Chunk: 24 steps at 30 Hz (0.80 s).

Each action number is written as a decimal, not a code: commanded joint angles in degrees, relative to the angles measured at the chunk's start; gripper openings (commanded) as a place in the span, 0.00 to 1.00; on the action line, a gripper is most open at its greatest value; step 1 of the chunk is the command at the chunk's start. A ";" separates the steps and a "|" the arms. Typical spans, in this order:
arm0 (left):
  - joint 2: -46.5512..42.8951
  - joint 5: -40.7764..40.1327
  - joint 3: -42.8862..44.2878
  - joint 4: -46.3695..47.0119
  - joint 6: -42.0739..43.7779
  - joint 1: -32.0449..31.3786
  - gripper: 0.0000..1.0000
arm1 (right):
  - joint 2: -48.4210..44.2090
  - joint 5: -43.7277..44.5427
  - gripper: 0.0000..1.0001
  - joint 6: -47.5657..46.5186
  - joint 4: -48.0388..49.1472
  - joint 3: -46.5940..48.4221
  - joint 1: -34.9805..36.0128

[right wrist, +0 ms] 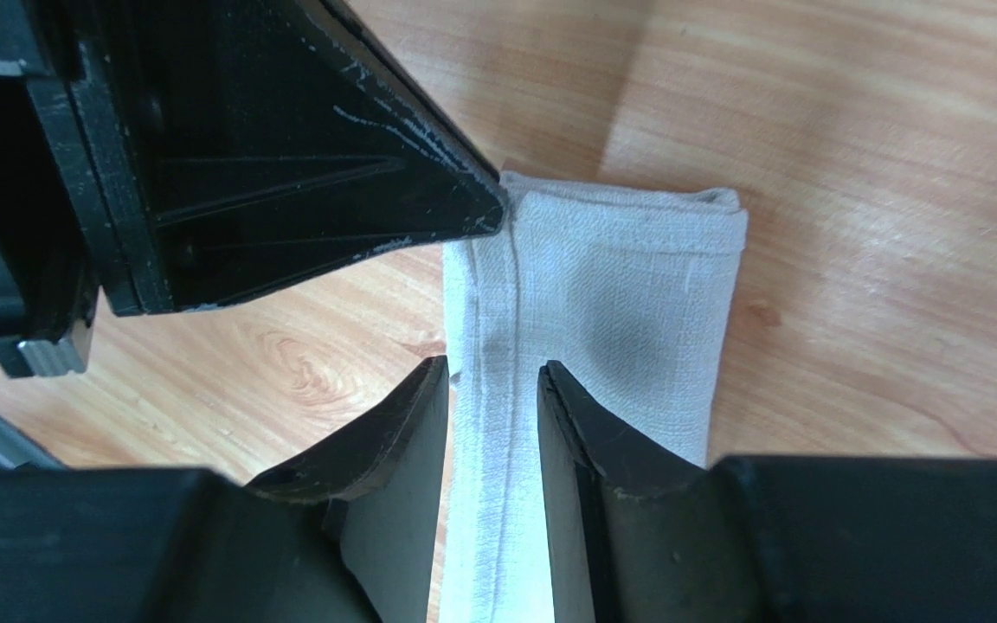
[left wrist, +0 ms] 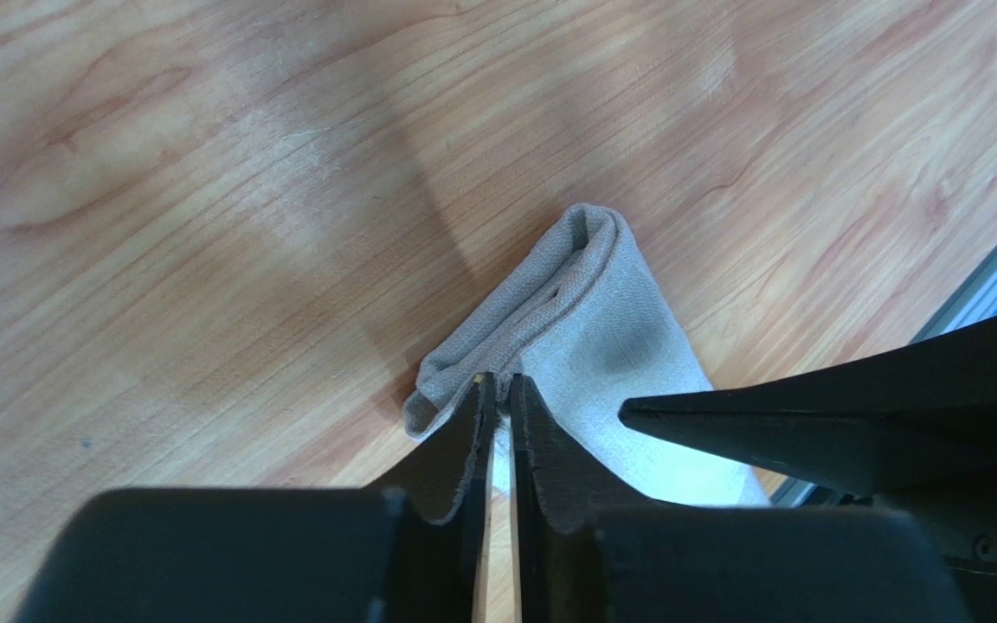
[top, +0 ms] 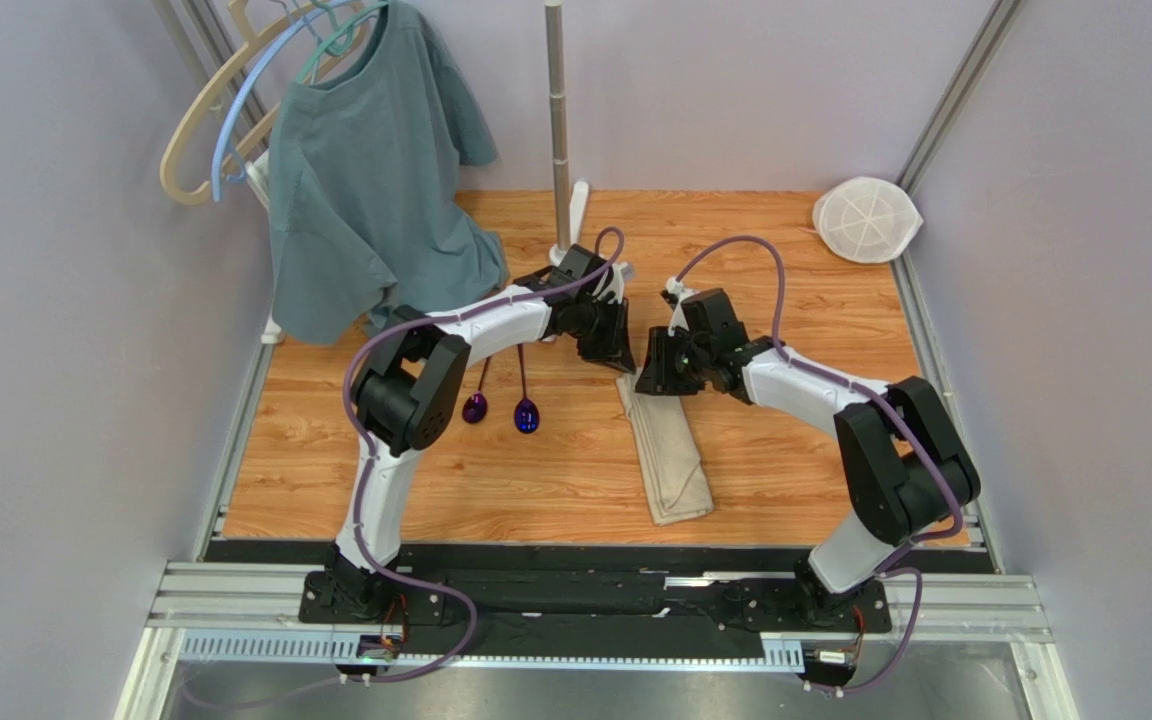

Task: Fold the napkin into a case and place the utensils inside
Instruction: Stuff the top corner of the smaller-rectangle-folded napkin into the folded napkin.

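The beige napkin lies folded into a narrow oblong case on the wooden table, its far end under both grippers. My left gripper is shut just over the folded corner of the napkin, with no cloth between its tips. My right gripper is open, its fingers straddling the seamed long edge of the napkin with cloth between them. In the top view the left gripper and right gripper nearly touch. Two purple-bowled spoons, one and the other, lie left of the napkin, outside it.
A grey-green T-shirt hangs on hangers at the back left. A metal pole stands at the back centre. A white mesh disc lies in the back right corner. Grey walls and rails border the table.
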 commanded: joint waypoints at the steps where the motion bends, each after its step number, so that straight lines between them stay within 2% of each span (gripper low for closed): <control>1: -1.64 2.36 1.01 1.12 -1.17 0.54 0.06 | -2.00 4.02 0.36 -3.28 6.07 -1.79 0.15; 5: -2.08 5.26 1.18 2.88 -4.16 0.81 0.00 | -3.05 3.84 0.37 -3.63 10.73 -5.04 0.50; 9: -3.04 9.91 -1.36 7.18 -11.08 1.60 0.00 | -3.85 4.01 0.37 -3.10 18.89 -8.38 1.29; 13: -3.66 12.38 -4.27 11.58 -17.17 2.22 0.00 | -5.60 5.07 0.37 -3.54 23.04 -10.85 2.60; 19: -4.10 12.12 -5.68 12.02 -22.09 2.39 0.00 | -6.40 8.76 0.38 -4.60 25.06 -12.34 4.19; 24: -5.24 12.65 -8.40 16.06 -28.23 2.48 0.00 | -5.61 11.92 0.39 -4.86 26.11 -12.61 5.16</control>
